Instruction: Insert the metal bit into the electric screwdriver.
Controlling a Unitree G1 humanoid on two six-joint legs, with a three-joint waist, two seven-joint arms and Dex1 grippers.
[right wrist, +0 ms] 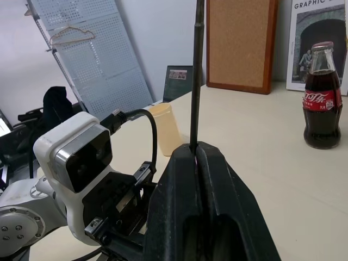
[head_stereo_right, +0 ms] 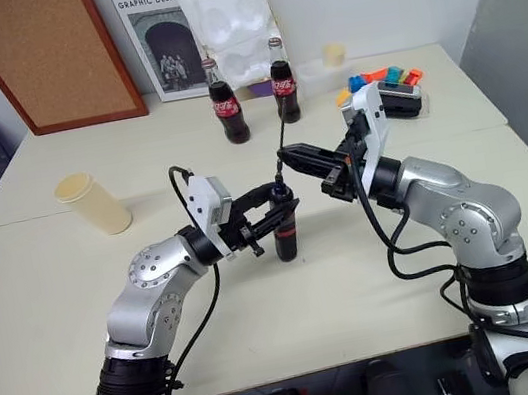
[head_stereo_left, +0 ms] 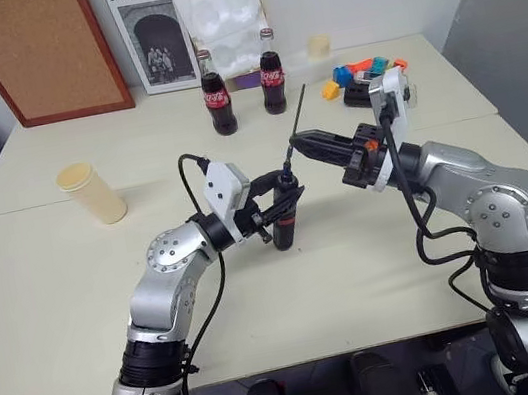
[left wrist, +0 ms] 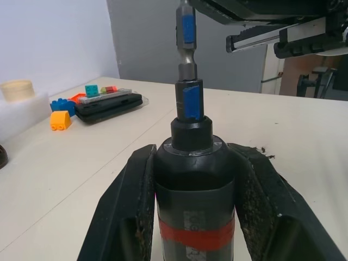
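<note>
We see the left gripper [head_stereo_left: 280, 207] clamped around the electric screwdriver [head_stereo_left: 284, 216], black fingers [left wrist: 128, 212] pressed on either side of its body just above the red band, holding it upright over the table [head_stereo_left: 47, 295]. The right gripper [head_stereo_left: 301, 141] is pinched tight on the metal bit [head_stereo_left: 297, 125], the rod rising out between its closed fingers [right wrist: 179, 217]. In the left wrist view the bit's thicker lower end is right at the screwdriver's nose; we cannot tell whether it has entered. Out from the screwdriver, two cola bottles [head_stereo_left: 217, 94] stand behind it, a pale cup [head_stereo_left: 91, 192] sits off to its left, and coloured blocks [head_stereo_left: 360, 71] lie beyond it to the right.
</note>
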